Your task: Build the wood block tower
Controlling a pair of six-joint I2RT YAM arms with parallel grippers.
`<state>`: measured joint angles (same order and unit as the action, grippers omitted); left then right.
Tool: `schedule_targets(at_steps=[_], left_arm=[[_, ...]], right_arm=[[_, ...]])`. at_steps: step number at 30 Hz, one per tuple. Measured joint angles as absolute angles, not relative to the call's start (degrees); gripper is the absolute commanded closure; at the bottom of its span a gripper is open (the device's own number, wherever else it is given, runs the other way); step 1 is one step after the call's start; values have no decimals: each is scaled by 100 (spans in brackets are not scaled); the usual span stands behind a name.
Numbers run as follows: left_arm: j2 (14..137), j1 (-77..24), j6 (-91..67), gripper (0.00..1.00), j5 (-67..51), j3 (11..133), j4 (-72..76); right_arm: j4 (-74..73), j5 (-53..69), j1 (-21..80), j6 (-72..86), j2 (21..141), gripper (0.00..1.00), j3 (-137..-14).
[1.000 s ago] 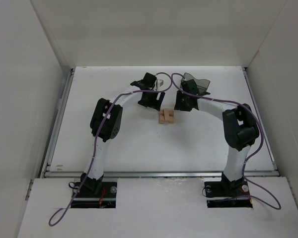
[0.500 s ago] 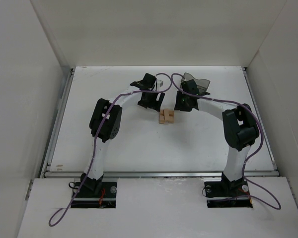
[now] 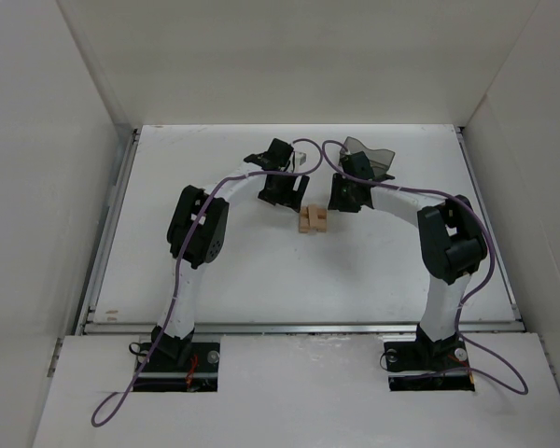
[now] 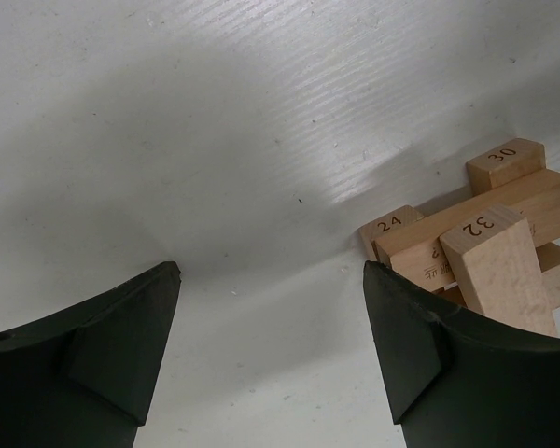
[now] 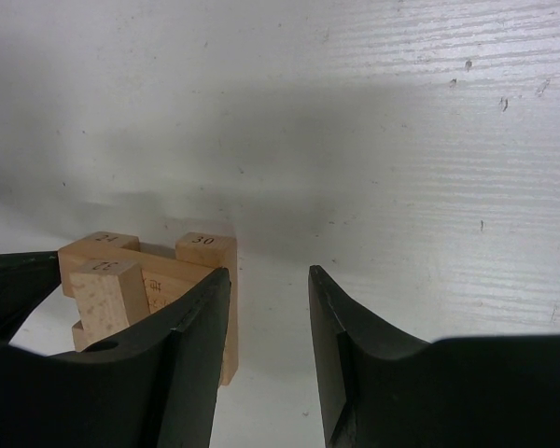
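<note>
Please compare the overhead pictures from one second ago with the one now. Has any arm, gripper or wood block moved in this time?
Nothing has visibly changed. The tower stands in the same spot with the same blocks on it. The left gripper stays wide open and empty beside it. The right gripper stays narrowly open and also holds nothing. The grey bin has not moved.

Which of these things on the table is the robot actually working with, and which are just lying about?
In the job:
- the small crosswise tower of tan rectangular wooden blocks

Lying about:
- the dark translucent grey plastic bin at the back
</note>
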<state>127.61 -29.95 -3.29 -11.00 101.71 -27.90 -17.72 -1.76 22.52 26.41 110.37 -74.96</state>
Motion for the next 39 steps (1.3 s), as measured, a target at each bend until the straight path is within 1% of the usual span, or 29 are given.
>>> schedule_targets(at_steps=[39], left_arm=[[12752, -2993, -333, 23, -1111, 10167, -2810]], right_arm=[[-1778, 1, 2252, 2661, 11163, 55, -7662]])
